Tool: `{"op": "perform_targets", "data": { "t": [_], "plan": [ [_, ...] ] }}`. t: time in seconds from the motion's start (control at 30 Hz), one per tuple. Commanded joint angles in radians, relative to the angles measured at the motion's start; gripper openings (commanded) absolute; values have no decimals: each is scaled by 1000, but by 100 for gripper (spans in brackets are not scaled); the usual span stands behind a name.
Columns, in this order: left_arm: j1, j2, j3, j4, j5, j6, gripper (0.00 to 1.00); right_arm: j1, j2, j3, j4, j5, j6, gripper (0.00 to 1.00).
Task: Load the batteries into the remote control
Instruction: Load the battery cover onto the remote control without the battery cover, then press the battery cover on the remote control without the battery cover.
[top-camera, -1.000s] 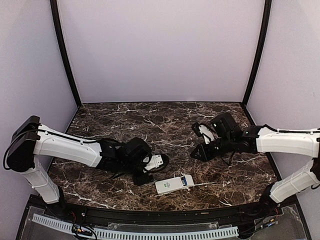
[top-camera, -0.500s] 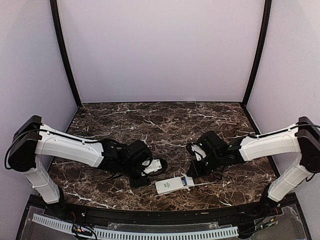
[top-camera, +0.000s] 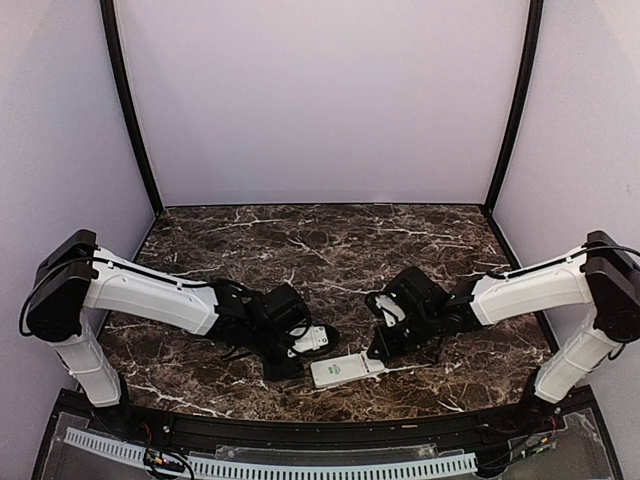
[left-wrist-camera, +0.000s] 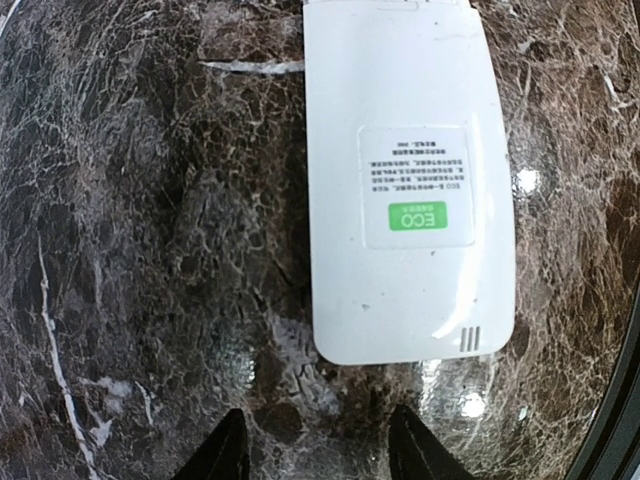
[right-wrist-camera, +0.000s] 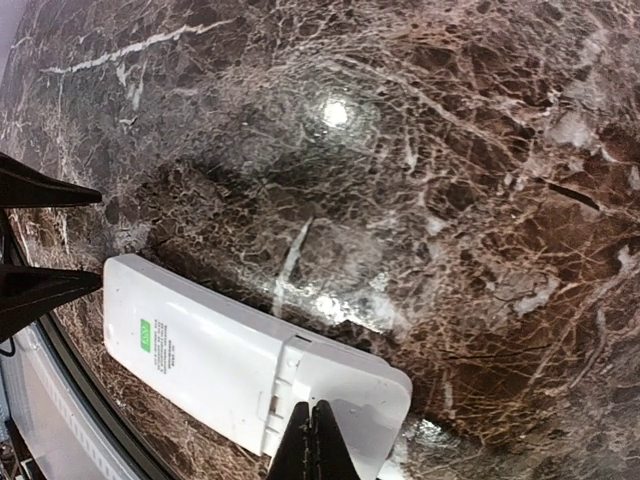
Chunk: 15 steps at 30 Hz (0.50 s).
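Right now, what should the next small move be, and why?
Probably ease the left jaws forward to brace the remote. It lies label-up, loose on the table; the left jaws stand open just short of one end, and the shut right jaws sit over the seamed opposite end, so pushing there unbraced would likely slide the whole remote.

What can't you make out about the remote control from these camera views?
- Buttons and display: the remote control lies face down in every view, so its own body hides them.
- Its seamed end: cut off by the top edge in the left wrist view, partly covered by the right fingers in the right wrist view.
- Sticker small print: too small to read anywhere.
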Motion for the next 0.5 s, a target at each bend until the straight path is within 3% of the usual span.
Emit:
{"op": "perform_targets", "data": {
  "t": [0.0,0.47],
  "plan": [
    [-5,10,22,-38,38,13,47,31,28,23,9,4,21,0],
    [-5,12,28,-42,38,21,47,50,30,46,-45,16,2,0]
  ]
}}
